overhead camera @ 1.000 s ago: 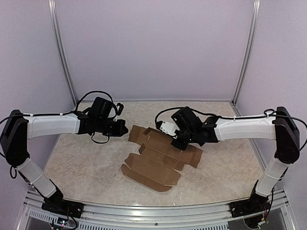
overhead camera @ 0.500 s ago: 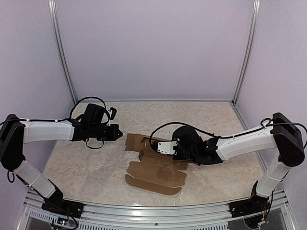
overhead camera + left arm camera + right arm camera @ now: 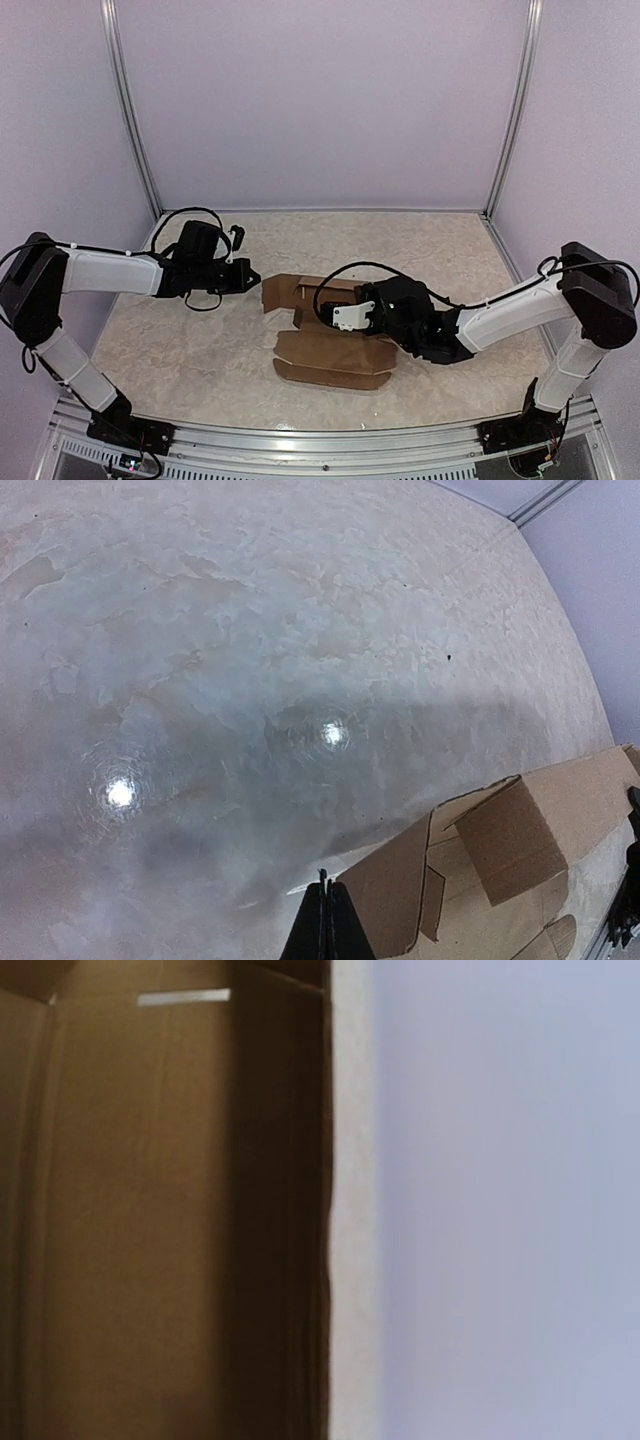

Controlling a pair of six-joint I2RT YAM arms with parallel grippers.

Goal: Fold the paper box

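We see paper box mid-table, partly folded: far panel raised, flaps splayed at near side. Right wrist view: plain brown inner panel beside lilac wall. Right gripper low at box's right part, fingers hidden, jaws closed. Left gripper pinched together just beside box's left flap. Marbled beige table; pale lilac walls.

The plain brown cardboard paper box looks matt and smooth. The beige marbled counter is glossy, mirroring two bright lamp spots.
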